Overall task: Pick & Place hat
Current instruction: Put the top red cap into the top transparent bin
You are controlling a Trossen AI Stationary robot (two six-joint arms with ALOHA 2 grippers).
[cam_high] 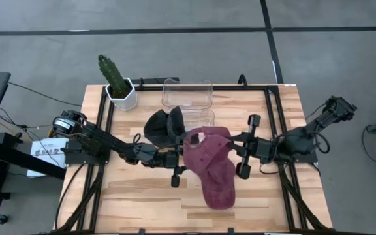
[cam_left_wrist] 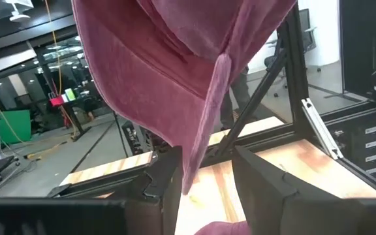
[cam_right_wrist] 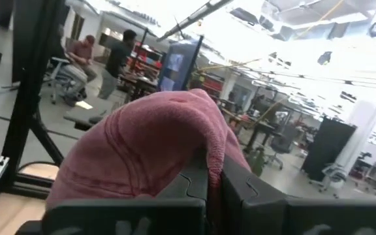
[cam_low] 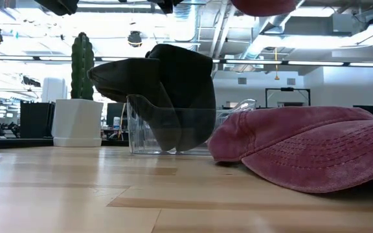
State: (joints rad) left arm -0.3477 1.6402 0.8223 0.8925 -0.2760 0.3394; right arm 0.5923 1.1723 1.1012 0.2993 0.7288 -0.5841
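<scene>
A dark red cap (cam_high: 204, 147) hangs in the air over the table's middle, between both grippers. My right gripper (cam_right_wrist: 214, 176) comes from the right and is shut on it. My left gripper (cam_left_wrist: 204, 186) comes from the left and is open, with a hanging edge of the cap (cam_left_wrist: 201, 130) between its fingers. A second red cap (cam_low: 309, 152) lies crown-up on the table below, toward the near edge (cam_high: 219, 189). A black hat (cam_high: 164, 127) sits at the near left corner of a clear container (cam_high: 188, 94). My left gripper is open around the cap's hanging edge (cam_left_wrist: 191, 176), level from the table's left; I cannot tell whether a finger touches the cloth. My right gripper pinches an edge of the held cap (cam_right_wrist: 213, 153) between its two shut fingers, level from the table's right. The cap is lifted clear of the table and bulges out beyond the fingers.
A cactus in a white pot (cam_high: 119, 88) stands at the far left corner. Black frame rails (cam_high: 276, 130) run along the table's left, right and far sides. Bare wood (cam_high: 142, 196) lies toward the near left. People sit far off in the room (cam_right_wrist: 77, 59).
</scene>
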